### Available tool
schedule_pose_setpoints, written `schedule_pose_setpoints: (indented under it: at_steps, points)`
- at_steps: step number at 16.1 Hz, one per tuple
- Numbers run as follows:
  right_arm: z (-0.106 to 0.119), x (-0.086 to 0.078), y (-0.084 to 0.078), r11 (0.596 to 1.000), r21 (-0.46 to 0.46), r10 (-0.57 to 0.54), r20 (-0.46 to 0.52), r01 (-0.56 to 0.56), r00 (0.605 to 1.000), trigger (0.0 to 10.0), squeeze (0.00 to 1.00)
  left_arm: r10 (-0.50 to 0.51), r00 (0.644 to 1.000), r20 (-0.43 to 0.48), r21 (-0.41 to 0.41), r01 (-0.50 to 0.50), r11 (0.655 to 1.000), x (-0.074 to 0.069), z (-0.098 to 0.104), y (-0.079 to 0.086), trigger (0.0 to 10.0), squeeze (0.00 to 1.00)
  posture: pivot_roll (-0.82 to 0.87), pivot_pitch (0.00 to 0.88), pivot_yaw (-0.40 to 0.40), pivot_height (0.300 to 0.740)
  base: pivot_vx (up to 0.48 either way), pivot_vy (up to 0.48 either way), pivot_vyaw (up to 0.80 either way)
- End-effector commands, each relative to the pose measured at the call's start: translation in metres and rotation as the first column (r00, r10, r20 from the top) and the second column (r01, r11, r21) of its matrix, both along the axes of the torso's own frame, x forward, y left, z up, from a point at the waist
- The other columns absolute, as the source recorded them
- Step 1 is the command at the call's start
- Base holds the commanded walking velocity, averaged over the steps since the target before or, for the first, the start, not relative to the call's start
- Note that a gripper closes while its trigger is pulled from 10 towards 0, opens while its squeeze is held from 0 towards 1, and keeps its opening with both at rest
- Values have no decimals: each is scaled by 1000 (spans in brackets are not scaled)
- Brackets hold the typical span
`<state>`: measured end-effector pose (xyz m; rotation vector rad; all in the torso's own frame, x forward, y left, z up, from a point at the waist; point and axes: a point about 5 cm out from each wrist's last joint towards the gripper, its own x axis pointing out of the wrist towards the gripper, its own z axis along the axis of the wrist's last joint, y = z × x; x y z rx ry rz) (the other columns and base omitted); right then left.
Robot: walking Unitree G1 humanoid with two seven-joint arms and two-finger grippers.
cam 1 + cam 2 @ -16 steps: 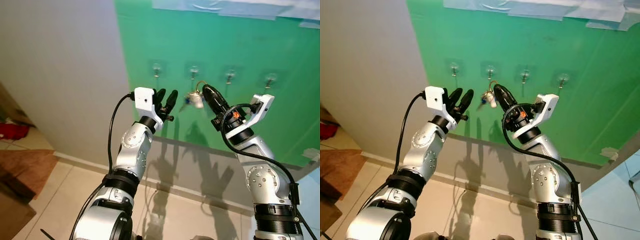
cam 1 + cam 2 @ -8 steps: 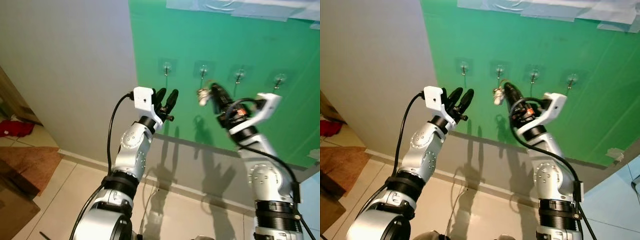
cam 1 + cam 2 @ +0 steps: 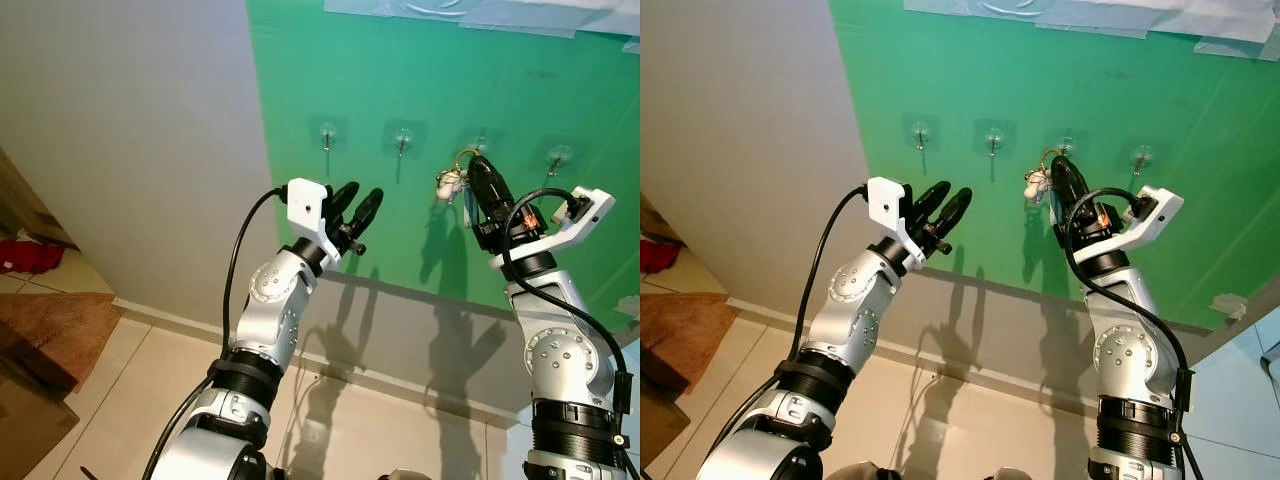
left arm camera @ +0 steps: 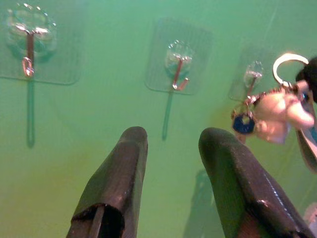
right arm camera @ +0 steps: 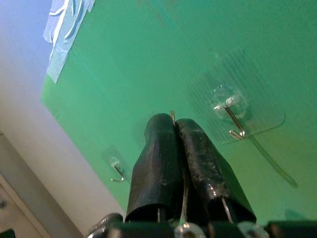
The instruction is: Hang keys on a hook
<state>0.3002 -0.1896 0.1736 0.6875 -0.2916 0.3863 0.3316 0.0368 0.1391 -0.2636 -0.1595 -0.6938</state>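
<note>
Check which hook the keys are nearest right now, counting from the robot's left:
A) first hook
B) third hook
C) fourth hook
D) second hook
B: the right gripper holds the keys with the key ring just beside the third hook, while the first hook, the second hook and the fourth hook stand bare.

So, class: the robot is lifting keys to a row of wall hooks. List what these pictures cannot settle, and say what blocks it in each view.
- Right wrist view: the keys hide behind the shut fingers of the right pincer.
- Eye views: whether the key ring has caught the third hook; too small, and the pincer overlaps it.
- Left wrist view: the keys are blurred and run into the picture edge.
</note>
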Motion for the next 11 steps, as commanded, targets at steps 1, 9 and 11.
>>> schedule_pose_setpoints:
  at_steps: [1,9,11]
  points:
    - [8,5,-3,1000,17,-16,11,16,1000,10000,0,-32,999,25,14,32,999,-3,5,-8,10000,0,-148,20,18,740,0,0,0]
    - [5,13,-15,993,1,-115,-69,115,991,10000,0,-44,998,36,19,44,999,-5,7,-10,10000,0,-142,22,2,740,0,0,0]
    - [5,14,-16,994,-2,-114,-74,114,991,10000,0,-44,998,41,24,43,999,-6,8,-10,10000,0,-141,19,3,740,0,0,0]
